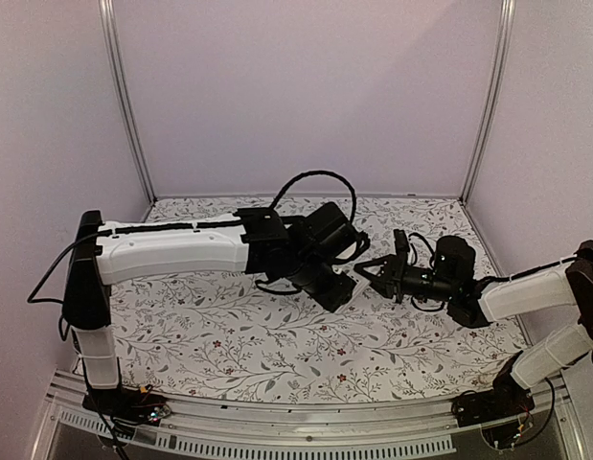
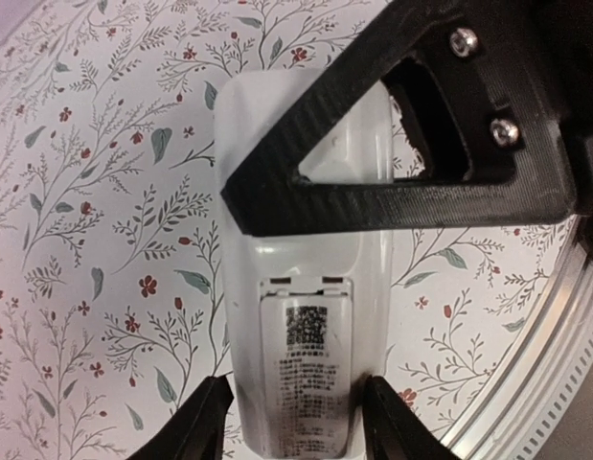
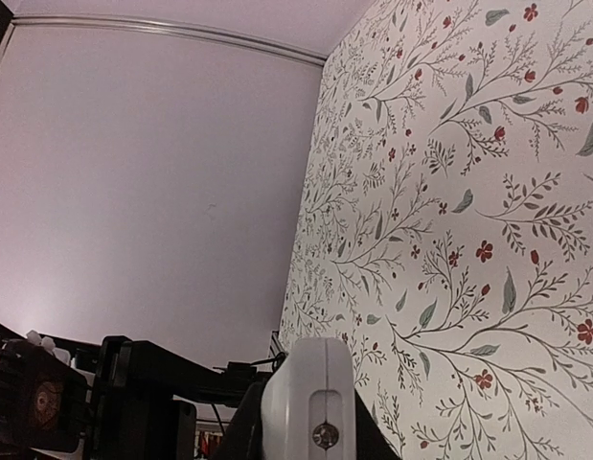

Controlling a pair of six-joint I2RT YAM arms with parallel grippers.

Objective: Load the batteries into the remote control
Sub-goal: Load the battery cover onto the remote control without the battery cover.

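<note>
The remote control (image 2: 306, 287) is a white bar seen back side up, with a printed label and a code square on its battery cover. It lies between my left gripper's (image 2: 294, 393) fingertips, which rest against its two long sides, well above the tablecloth. My right gripper (image 3: 310, 436) is shut on the remote's other end (image 3: 310, 393), and one black finger (image 2: 373, 206) crosses over it. In the top view both grippers, left (image 1: 332, 287) and right (image 1: 366, 273), meet at mid-table round the remote (image 1: 347, 284). The batteries are out of view.
A floral cloth (image 1: 229, 326) covers the table, with plain walls on three sides. A metal rail (image 2: 535, 364) runs along the near edge. The left arm's black body (image 3: 133, 393) fills the lower left of the right wrist view.
</note>
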